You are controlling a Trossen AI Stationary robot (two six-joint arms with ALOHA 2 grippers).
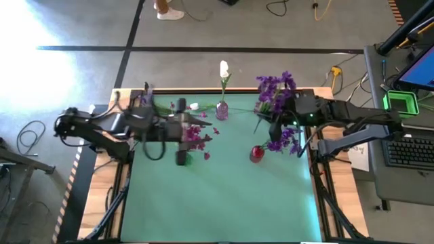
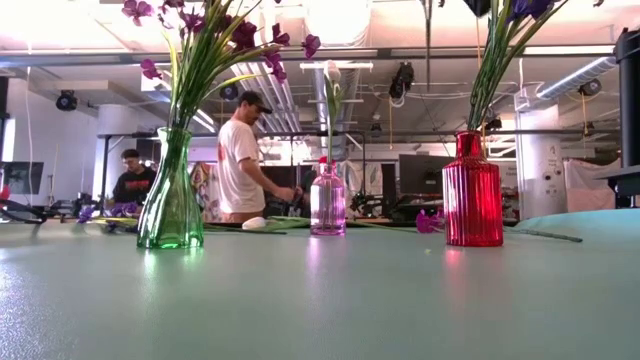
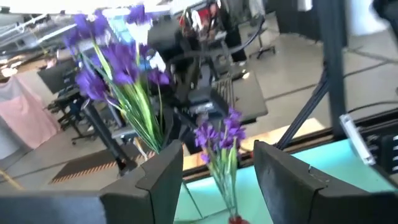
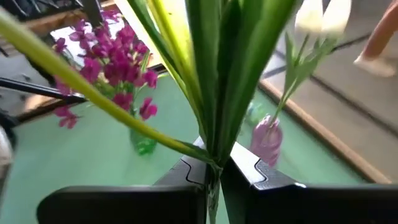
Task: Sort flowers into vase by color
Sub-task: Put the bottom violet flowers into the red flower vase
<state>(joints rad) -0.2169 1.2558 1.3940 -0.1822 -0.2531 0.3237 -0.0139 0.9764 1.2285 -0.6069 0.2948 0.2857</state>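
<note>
Most of the sorting looks done, I'd judge. The magenta-pink flowers (image 2: pixel 215 45) stand in the green vase (image 2: pixel 170 195), a white bud (image 2: pixel 332 72) rises from the small pink vase (image 2: pixel 327 200), and purple flowers (image 1: pixel 285 139) lean out of the red vase (image 2: pixel 472 190); all three vases stand on the green tabletop (image 1: pixel 224 196).

My right hand (image 4: pixel 214 168) is clenched on a bundle of green stems (image 4: pixel 214 74) that fan out of it. From above, it sits near the far right corner of the tabletop with a purple cluster (image 1: pixel 274 88) beside it, so I take this to be purple flowers not yet delivered. They belong with the others in the red vase, which stands just in front of this hand.

My left hand (image 3: pixel 217 174) hangs over the green vase with its fingers apart and nothing between them, released; past them I see the red vase's purple blooms and the right arm's bunch across the tabletop.

What is left: the bunch in my right hand, plus loose pieces lying flat at the far edge, a white bud (image 2: pixel 255 223), some purple blooms (image 2: pixel 110 212) at the far left and a magenta-pink flower. I cannot tell whether more lie hidden behind the vases.
</note>
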